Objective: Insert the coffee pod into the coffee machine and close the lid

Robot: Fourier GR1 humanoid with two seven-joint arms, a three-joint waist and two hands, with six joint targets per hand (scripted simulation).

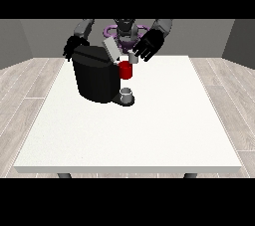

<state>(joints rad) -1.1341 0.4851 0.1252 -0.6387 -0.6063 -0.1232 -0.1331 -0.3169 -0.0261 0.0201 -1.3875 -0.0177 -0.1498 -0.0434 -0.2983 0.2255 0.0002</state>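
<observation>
Hand at the view's right (148, 46) above the red pod holder (126, 70) of the coffee machine (95, 76), fingers curled round the small grey coffee pod (133, 58) — pod just over the holder, lid (111, 49) raised. Recommended: centre over the opening, lower straight, release only once seated. Hand at the view's left (72, 47) behind the machine — finger state cannot be told.

no readable text, no labels, no brands, no numbers, no signs
</observation>
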